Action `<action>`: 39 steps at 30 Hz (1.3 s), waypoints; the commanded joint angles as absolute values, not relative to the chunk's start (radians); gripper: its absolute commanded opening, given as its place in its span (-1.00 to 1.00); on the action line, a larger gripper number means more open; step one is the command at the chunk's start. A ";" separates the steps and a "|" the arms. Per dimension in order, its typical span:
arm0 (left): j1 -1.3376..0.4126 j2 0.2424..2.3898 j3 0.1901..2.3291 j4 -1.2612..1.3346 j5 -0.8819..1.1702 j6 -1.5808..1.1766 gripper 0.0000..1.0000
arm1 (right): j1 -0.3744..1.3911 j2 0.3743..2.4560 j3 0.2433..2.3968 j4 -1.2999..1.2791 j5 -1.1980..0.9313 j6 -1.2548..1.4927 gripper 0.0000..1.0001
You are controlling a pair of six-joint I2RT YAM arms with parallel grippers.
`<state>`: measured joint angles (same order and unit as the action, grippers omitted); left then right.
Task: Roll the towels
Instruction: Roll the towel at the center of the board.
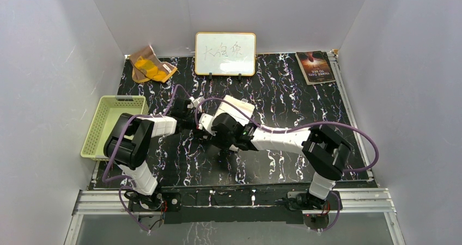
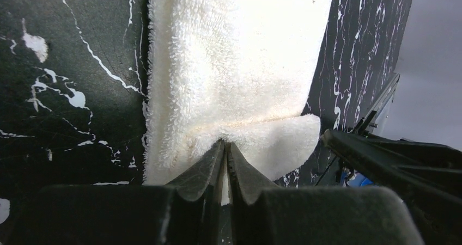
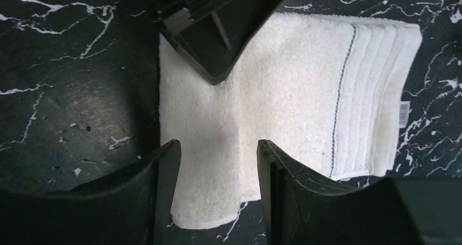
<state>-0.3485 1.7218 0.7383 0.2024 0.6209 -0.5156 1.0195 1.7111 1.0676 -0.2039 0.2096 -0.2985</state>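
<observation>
The cream towel (image 3: 305, 87) lies flat on the black marbled table (image 1: 305, 147), in front of the whiteboard (image 1: 225, 53) and a little to its right. Its thin dark line runs near the end away from both arms. A pale green slotted basket (image 1: 111, 125) sits at the table's edge, left of the whiteboard and nearer the arm bases. A dark booklet (image 1: 315, 67) lies to the whiteboard's right, and the crumpled orange-and-brown cloth (image 1: 150, 65) to its left. Both arms reach in to the towel in front of the whiteboard. The right gripper (image 3: 218, 147) hangs over the towel's plain end with its fingers spread, touching nothing. The left gripper (image 2: 225, 146) has its fingers pressed together, pinching a turned-up fold of the towel's edge.
</observation>
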 commanded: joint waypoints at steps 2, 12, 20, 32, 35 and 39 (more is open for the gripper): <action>-0.360 1.787 0.709 0.052 0.553 -0.462 -0.83 | 1.036 1.684 1.070 -0.147 0.097 -0.294 0.02; -0.359 1.797 0.720 0.020 0.546 -0.448 -0.82 | 1.040 1.733 1.005 -0.121 0.073 -0.282 -0.06; -0.359 1.802 0.725 0.001 0.547 -0.437 -0.81 | 1.039 1.785 0.972 -0.100 0.130 -0.271 -0.28; -0.359 1.811 0.747 -0.027 0.563 -0.417 -0.79 | 1.031 1.890 0.971 -0.093 0.253 -0.218 -0.56; -0.357 1.807 0.758 -0.039 0.575 -0.412 -0.78 | 1.024 1.902 0.985 -0.121 0.241 -0.199 -0.76; -0.323 1.768 0.811 -0.121 0.581 -0.381 -0.73 | 1.000 1.896 1.015 -0.191 0.156 -0.155 -1.00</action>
<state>-0.3466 1.7489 0.8047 0.0963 0.6518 -0.4553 1.0382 1.8282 1.0138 -0.0513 0.2352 -0.2245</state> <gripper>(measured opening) 0.118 0.136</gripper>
